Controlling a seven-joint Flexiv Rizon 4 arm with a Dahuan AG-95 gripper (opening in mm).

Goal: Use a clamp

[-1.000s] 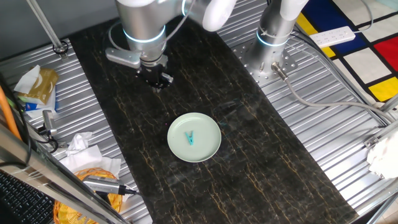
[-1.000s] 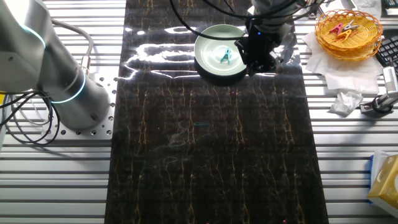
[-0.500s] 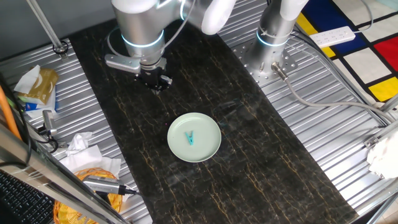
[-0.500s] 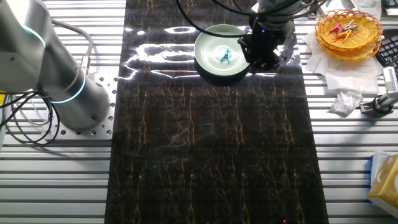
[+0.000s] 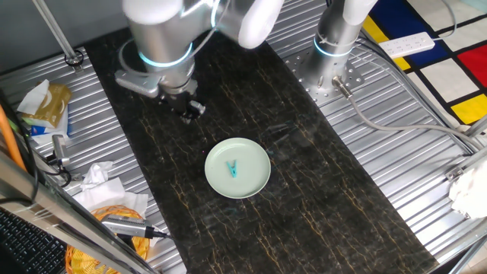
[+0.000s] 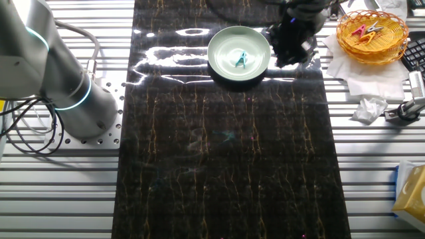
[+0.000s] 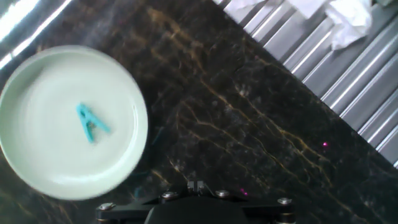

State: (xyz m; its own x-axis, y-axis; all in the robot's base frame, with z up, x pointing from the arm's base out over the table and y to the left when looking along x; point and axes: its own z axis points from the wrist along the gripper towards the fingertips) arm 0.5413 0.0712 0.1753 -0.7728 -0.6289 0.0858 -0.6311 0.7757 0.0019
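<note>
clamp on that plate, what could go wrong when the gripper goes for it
The clamp is tiny and lies flat inside the plate, so the fingers may hit the dish first or push it across the mat. The gripper hangs off to one side above the mat, so a poorly centred descent could clip the plate's rim.

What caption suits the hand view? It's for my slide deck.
Teal clamp lying on a pale green plate, on a dark marbled mat.
</note>
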